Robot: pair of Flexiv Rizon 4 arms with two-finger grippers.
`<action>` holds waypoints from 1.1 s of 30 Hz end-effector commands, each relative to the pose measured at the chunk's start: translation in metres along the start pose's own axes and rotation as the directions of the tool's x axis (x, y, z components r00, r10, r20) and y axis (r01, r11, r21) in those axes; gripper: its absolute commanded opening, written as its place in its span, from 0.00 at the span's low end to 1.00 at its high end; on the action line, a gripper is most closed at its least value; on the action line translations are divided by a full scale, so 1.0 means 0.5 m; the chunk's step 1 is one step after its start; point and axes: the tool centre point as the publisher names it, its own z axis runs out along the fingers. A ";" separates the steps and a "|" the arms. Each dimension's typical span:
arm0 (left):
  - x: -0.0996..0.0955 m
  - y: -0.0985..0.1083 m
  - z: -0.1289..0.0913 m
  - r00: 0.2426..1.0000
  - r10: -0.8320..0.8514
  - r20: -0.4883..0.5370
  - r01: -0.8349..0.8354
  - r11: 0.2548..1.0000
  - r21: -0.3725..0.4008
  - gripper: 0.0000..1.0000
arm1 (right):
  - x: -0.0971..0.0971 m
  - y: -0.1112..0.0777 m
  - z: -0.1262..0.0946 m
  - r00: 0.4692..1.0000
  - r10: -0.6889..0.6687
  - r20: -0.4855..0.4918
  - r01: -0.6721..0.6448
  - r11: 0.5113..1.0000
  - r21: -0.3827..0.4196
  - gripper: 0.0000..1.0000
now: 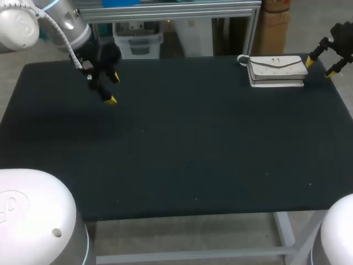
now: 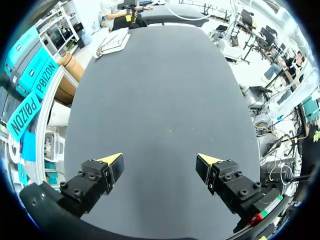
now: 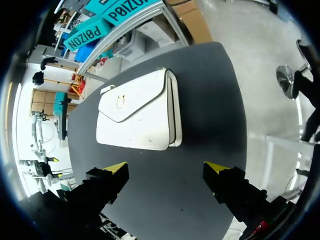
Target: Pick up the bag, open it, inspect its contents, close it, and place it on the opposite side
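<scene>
Head view: one white bag [image 1: 277,72] lies flat on the table [image 1: 176,149] at about 1 o'clock, near the far edge. Flap [image 1: 276,65] closed and facing up. A strap [image 1: 242,59] loop sticks out at the bag's 9 o'clock.

Right gripper [image 1: 320,67] sits at the bag's 3 o'clock, just beside it and not touching. Fingers apart, nothing between them.

Left gripper [image 1: 112,88] is over the table at about 10 o'clock, well apart from the bag. Fingers apart, holding nothing.

Right wrist view: bag [image 3: 137,110] is ahead of the right gripper [image 3: 166,167], roughly 11 to 12 o'clock from the fingers. It is clear of both tips, with bare table between. Flap closed, and a small clasp [image 3: 121,98] shows on it. Bag is side-on to the gripper, with its edge stack toward 3 o'clock.

Left wrist view: left gripper [image 2: 160,160] has its fingers spread wide with only bare table between them. Bag [image 2: 112,42] is far ahead at about 11 o'clock, near the table's far end. Too small there to judge detail.

Count:
- bags: 1
- tables: 1
- grippers: 2, both spread
- yellow tips: 4, two per gripper
- strap loops: 1
- clasps: 1
</scene>
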 end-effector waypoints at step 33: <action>-0.015 0.019 0.033 0.991 0.131 -0.022 -0.131 0.991 -0.009 1.00 | 0.017 0.163 0.114 0.985 0.032 -0.171 -0.020 0.997 0.070 0.27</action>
